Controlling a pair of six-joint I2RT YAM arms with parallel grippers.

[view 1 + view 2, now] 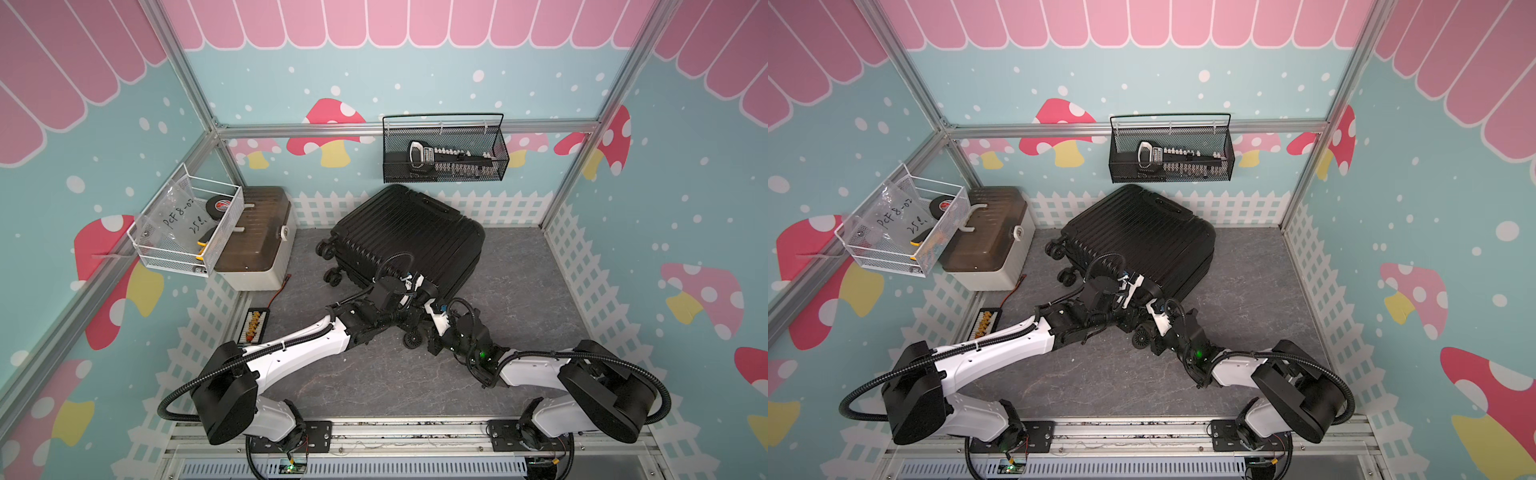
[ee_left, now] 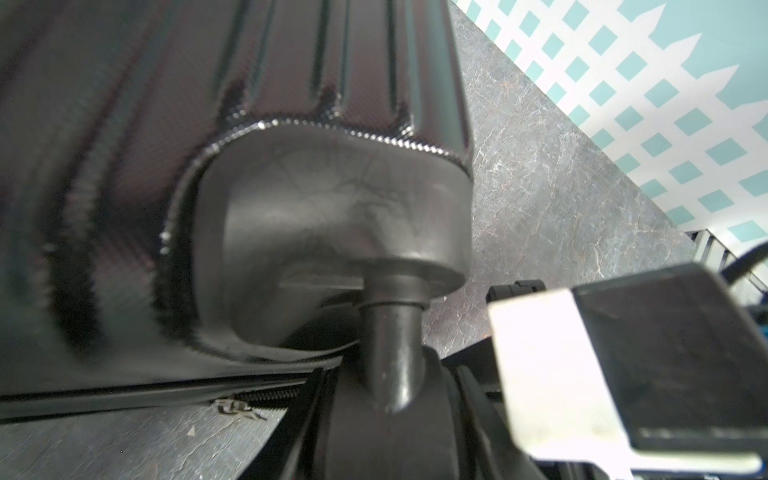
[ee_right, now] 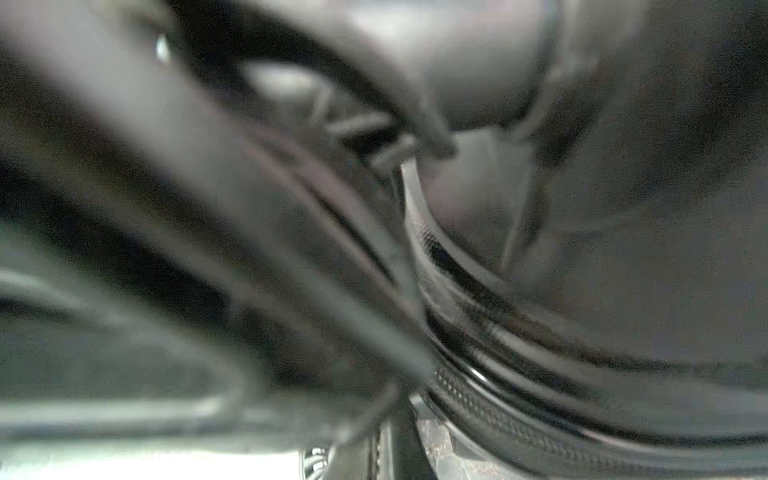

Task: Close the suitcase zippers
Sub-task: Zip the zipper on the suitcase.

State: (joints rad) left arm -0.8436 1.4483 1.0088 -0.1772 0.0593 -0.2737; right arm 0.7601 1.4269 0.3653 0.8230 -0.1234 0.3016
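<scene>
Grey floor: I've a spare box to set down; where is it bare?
Bare: right of the suitcase to the fence wall; between left arm and right arm, before the front rail. Crowded: the suitcase's near corner, where they meet.

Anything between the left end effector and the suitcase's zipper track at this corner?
Yes. In the left wrist view, the caster at the suitcase corner appears to sit between the visible finger of the left end effector and the zipper track.
</scene>
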